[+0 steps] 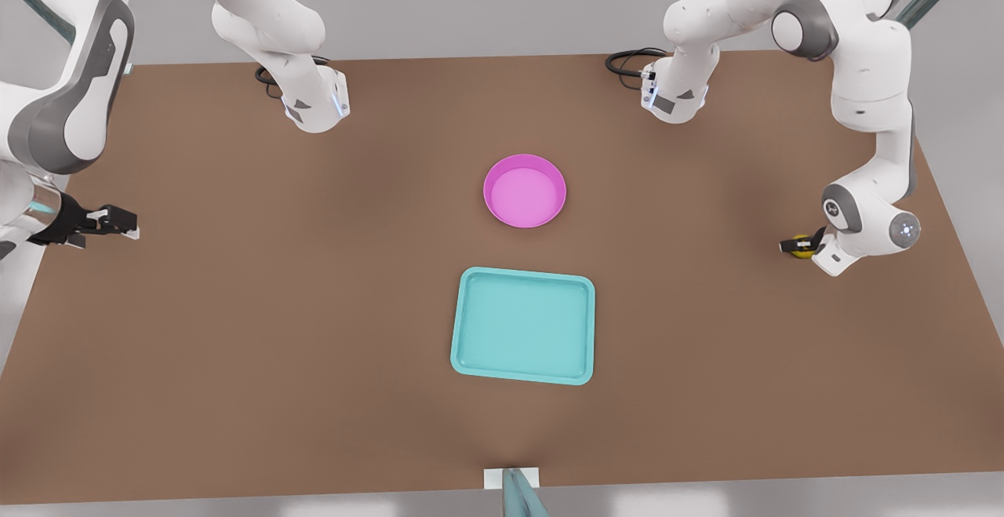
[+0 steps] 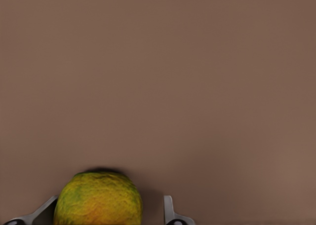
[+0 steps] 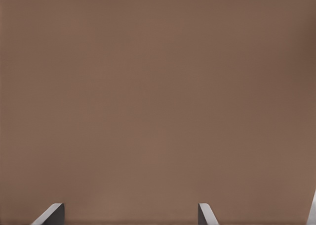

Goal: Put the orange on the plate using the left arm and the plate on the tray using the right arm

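The yellow-orange, green-mottled orange (image 2: 98, 199) rests on the brown table at the front view's right. My left gripper (image 2: 108, 211) is down around it and open; one finger is at the fruit's side and the other finger (image 2: 168, 209) stands a little apart from it. In the front view the left gripper (image 1: 794, 246) partly hides the fruit. The magenta plate (image 1: 525, 191) lies mid-table with nothing in it, and the turquoise tray (image 1: 523, 325) sits just in front of it. My right gripper (image 1: 118, 223) waits open at the front view's left, over bare table (image 3: 129, 217).
Both arm bases with black cables (image 1: 627, 62) stand along the table's far edge. A white marker (image 1: 511, 478) with a teal post sits at the middle of the near edge. The orange lies well in from the table's edge on the front view's right.
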Robot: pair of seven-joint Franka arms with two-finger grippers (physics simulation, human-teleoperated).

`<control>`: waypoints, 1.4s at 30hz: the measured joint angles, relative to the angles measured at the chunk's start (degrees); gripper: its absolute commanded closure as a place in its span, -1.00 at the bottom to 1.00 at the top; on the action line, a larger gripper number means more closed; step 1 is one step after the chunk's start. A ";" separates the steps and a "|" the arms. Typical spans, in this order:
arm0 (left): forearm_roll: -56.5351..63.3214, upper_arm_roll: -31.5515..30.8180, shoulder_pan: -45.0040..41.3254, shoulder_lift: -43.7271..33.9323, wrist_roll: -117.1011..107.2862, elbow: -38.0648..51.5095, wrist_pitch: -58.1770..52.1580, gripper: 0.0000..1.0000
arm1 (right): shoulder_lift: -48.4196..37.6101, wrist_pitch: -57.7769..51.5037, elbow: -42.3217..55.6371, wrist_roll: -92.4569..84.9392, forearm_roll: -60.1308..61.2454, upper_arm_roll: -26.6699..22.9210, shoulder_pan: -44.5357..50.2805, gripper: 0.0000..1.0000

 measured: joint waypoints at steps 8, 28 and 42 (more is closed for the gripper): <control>0.45 -0.17 -1.02 -3.26 0.83 0.63 -0.54 -0.38 | 0.12 -0.01 0.00 -0.27 0.02 0.00 -0.11 -1.00; -2.77 -16.66 -60.82 3.29 -31.56 18.74 -31.55 -1.00 | 0.63 -0.04 -0.09 -0.58 0.02 -0.01 -0.10 -1.00; 1.96 -14.88 -17.06 -23.42 -31.33 31.08 -51.45 -1.00 | 31.57 3.45 5.91 -0.68 19.71 3.86 26.31 -1.00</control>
